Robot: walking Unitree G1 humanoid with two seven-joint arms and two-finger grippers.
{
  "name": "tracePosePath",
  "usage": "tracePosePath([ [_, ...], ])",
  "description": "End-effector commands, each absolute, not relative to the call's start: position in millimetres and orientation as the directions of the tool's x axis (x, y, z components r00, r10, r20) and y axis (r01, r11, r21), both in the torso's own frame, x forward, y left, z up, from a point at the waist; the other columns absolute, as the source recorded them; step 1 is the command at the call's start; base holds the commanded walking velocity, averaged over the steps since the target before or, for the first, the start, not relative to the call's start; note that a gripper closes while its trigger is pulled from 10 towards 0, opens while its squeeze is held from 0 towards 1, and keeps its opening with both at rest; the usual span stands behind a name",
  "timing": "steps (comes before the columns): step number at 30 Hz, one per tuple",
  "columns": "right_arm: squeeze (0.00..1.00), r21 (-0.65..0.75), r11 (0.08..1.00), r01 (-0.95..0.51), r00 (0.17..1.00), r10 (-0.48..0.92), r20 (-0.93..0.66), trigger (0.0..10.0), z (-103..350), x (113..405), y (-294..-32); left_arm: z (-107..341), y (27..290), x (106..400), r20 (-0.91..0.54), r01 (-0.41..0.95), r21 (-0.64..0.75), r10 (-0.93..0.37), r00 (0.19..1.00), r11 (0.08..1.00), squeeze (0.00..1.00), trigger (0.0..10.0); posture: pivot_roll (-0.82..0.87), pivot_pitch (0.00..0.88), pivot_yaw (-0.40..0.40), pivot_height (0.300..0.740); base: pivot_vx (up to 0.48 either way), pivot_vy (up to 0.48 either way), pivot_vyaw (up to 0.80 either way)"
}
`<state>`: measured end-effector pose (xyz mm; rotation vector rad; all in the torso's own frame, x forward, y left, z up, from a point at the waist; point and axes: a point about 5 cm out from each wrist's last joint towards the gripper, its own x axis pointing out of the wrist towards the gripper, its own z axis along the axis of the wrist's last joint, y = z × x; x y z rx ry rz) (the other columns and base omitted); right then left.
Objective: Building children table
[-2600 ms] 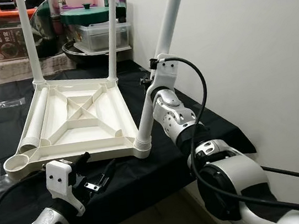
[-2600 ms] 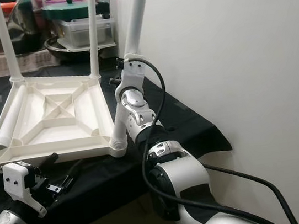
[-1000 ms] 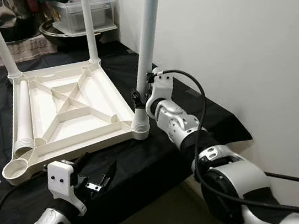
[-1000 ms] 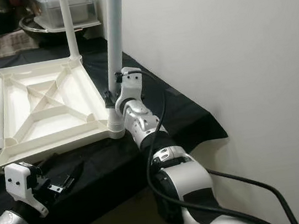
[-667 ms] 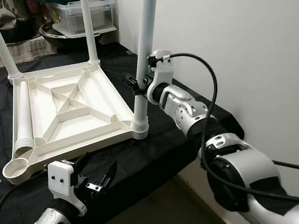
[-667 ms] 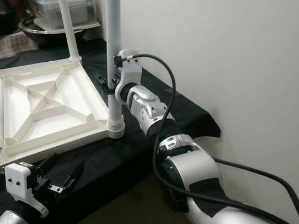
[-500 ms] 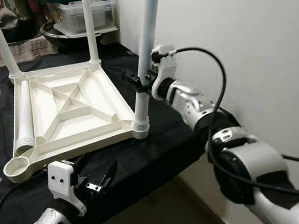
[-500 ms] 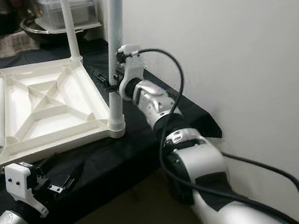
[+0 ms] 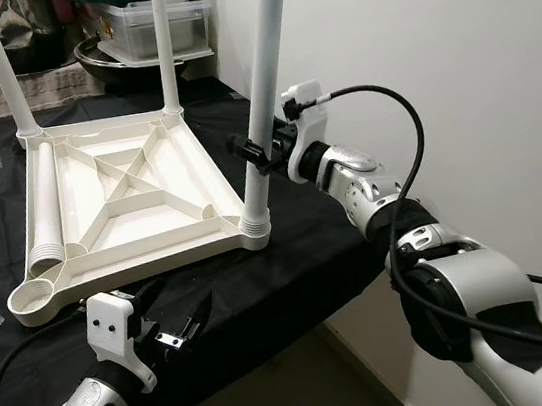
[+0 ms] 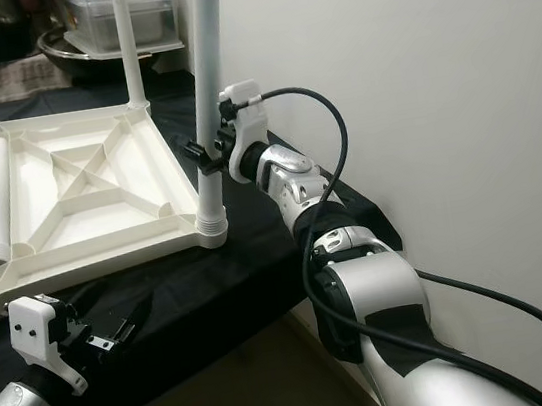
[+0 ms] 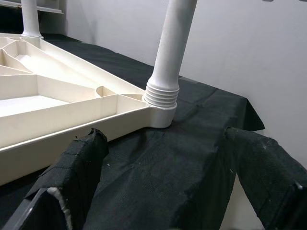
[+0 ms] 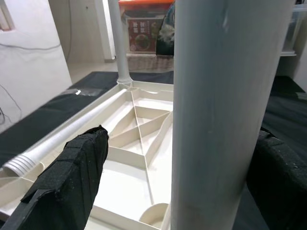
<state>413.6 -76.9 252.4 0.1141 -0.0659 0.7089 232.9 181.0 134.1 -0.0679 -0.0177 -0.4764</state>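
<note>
right gripper (image 9: pixel 262 152) reaches sideways, jaws spread either side of the upright leg (image 9: pixel 264 93); left gripper (image 9: pixel 171 316) hovers low, jaws parted.

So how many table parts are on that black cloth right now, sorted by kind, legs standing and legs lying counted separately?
Tabletop, upside down: 1
Legs standing in corner sockets, the near one between the right gripper's fingers: 3
Loose leg lying inside the tabletop: 1
Total: 5
</note>
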Motion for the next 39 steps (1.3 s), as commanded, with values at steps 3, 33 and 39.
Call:
tracePosePath([
  [3, 0.00, 0.059, 0.798, -0.599, 0.800, 0.596, 0.065, 10.0, 246.5, 415.9, -85.2, 130.9, 179.9, 229.9, 0.023, 0.465, -0.067, -0.464, 0.885, 0.883, 0.00, 10.0, 0.13, 0.000, -0.179, 0.740, 0.000, 0.000, 0.00],
  [33, 0.00, 0.143, 0.816, -0.560, 0.828, 0.543, 0.142, 10.0, 209.6, 378.8, -125.2, 126.8, 181.8, 223.1, 0.010, 0.441, -0.087, -0.442, 0.897, 0.893, 0.00, 10.0, 0.05, 0.000, -0.139, 0.740, 0.000, 0.000, 0.00],
  [39, 0.00, 0.091, 0.870, -0.484, 0.873, 0.473, 0.122, 10.0, 195.5, 349.8, -129.7, 128.0, 186.1, 219.2, 0.023, 0.362, -0.094, -0.361, 0.932, 0.928, 0.00, 10.0, 0.03, 0.000, -0.125, 0.740, 0.000, 0.000, 0.00],
])
